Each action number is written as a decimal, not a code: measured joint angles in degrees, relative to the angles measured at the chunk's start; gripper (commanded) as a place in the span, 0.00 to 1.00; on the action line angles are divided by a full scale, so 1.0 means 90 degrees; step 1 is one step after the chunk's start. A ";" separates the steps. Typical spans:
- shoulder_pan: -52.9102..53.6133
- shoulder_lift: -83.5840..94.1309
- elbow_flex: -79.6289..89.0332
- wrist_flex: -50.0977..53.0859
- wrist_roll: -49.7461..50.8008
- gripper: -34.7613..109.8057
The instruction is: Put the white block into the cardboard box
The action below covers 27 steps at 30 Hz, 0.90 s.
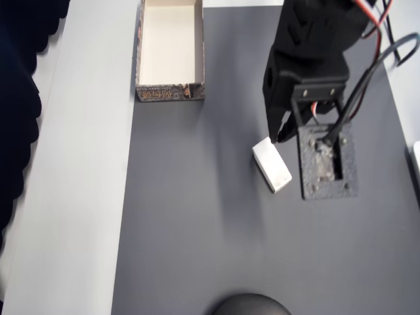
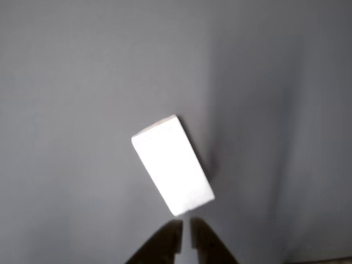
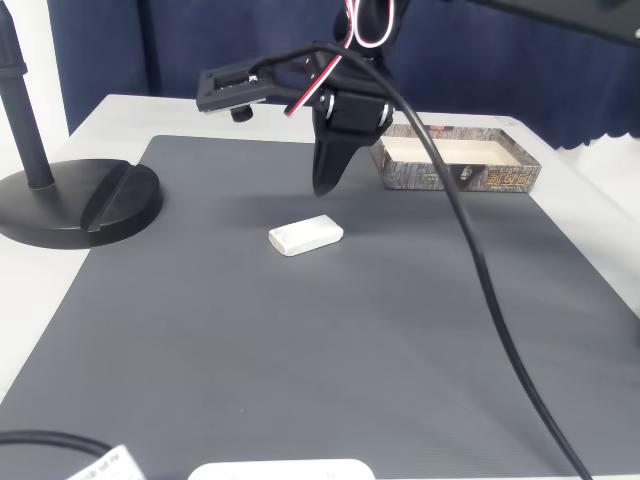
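The white block [image 1: 272, 164] [image 2: 172, 165] [image 3: 305, 235] lies flat on the grey mat, slanted to the mat's edges. My black gripper [image 1: 281, 138] [image 2: 185, 236] [image 3: 322, 188] hangs just above the block's one end, tips pointing down, not touching it. Its fingers are shut with only a thin slit between them and hold nothing. The cardboard box [image 1: 169, 93] [image 3: 460, 178] stands open and empty at the mat's far edge, well apart from the block, with a cream inside and dark printed walls.
The grey mat [image 3: 300, 340] covers most of the table. A black round stand base [image 3: 80, 205] with a pole sits at the mat's left edge in the fixed view. A black cable [image 3: 480, 260] hangs from the arm across the mat's right half.
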State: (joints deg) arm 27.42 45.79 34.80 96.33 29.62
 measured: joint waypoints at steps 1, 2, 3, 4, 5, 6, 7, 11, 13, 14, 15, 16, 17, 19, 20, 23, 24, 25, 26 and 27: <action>0.0000 -0.0098 -0.0117 0.0029 0.0000 0.23; 0.0000 -0.0186 -0.0234 0.0068 0.0000 0.23; 0.0000 -0.0273 -0.0352 0.0107 0.0000 0.23; 0.0000 -0.0352 -0.0479 0.0146 0.0000 0.23; 0.0000 -0.0430 -0.0605 0.0186 0.0000 0.24; 0.0000 -0.0508 -0.0732 0.0215 0.0029 0.24; 0.0000 -0.0576 -0.0869 0.0244 0.0088 0.24; 0.0000 -0.0811 -0.1318 0.0303 0.0225 0.25; 0.0000 -0.0889 -0.1465 0.0303 0.0313 0.24; 0.0000 -0.0908 -0.1523 0.0303 0.0342 0.23; 0.0000 -0.0938 -0.1562 0.0303 0.0371 0.23; 0.0000 -0.0947 -0.1582 0.0303 0.0391 0.23; 0.0000 -0.0947 -0.1592 0.0303 0.0420 0.23; 0.0000 -0.0947 -0.1602 0.0303 0.0596 0.23; -0.0010 -0.0947 -0.1602 0.0303 0.0742 0.23; -0.0039 -0.0947 -0.1602 0.0303 0.1338 0.23; -0.0039 -0.0947 -0.1602 0.0303 0.1563 0.23; -0.0039 -0.0947 -0.1602 0.0303 0.1777 0.23; -0.0039 -0.0947 -0.1602 0.0303 0.1963 0.23; -0.0039 -0.0947 -0.1602 0.0303 0.2139 0.23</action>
State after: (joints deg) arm 27.07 37.27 20.39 99.05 48.87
